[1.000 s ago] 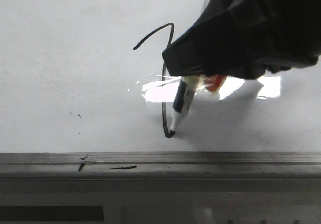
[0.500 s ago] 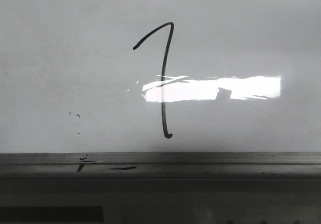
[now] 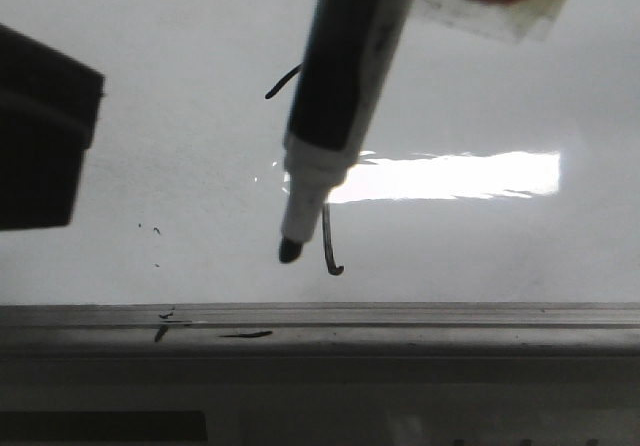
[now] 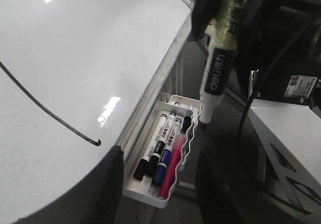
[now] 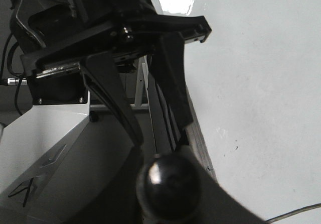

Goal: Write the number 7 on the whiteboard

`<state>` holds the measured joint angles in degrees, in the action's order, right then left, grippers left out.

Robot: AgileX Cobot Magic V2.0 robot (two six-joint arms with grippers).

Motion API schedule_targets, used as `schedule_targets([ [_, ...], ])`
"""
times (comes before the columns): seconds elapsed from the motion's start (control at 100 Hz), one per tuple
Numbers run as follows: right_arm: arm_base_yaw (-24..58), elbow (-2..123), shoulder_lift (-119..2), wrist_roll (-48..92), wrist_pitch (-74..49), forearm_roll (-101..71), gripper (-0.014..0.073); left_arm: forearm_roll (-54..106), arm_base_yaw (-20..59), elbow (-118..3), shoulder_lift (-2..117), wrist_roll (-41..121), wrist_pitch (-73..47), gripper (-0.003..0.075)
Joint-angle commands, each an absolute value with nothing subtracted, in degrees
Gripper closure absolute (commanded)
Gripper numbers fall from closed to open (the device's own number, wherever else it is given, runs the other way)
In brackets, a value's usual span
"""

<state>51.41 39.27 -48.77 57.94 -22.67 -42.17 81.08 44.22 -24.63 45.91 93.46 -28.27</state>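
The number 7 (image 3: 331,251) stands complete at centre frame on the whiteboard (image 3: 150,116), half hidden by the marker (image 3: 335,96) clenched in the right jaws. The light, stiff, slippery barrel is best held mid-body. Left jaws hang released, empty.

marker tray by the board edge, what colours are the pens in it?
Three black-capped, one blue, one pink in the white tray; left wrist view shows it best.
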Motion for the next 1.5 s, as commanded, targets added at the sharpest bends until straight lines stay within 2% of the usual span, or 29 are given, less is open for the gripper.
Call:
schedule_targets([
  [0.0,51.6,41.2,-48.6,58.5,-19.9,-42.9,0.0636,83.3,44.3,-28.6,48.6,94.3,-29.8,0.0405],
  [0.18,51.6,41.2,-48.6,58.5,-19.1,-42.9,0.0636,83.3,44.3,-31.6,52.3,99.2,-35.1,0.0404],
  [0.39,51.6,41.2,-48.4,58.5,-15.1,-42.9,0.0636,84.0,44.3,-32.3,52.7,99.2,-35.1,0.0405],
  [0.72,51.6,41.2,-48.7,58.5,-15.6,-44.1,0.0638,89.6,44.3,-32.3,53.1,99.3,-32.9,0.0405],
  [0.97,51.6,41.2,-48.7,58.5,-15.6,-45.0,0.0638,90.3,44.3,-32.3,56.7,99.3,-38.6,0.0405],
  [1.31,57.8,41.2,-49.1,58.5,-13.4,-45.0,0.0638,92.8,44.3,-32.3,57.2,99.7,-40.0,0.0405],
  [1.49,58.4,41.2,-49.3,58.5,-12.7,-45.0,0.0638,92.8,44.3,-32.3,57.2,99.7,-40.0,0.0412],
])
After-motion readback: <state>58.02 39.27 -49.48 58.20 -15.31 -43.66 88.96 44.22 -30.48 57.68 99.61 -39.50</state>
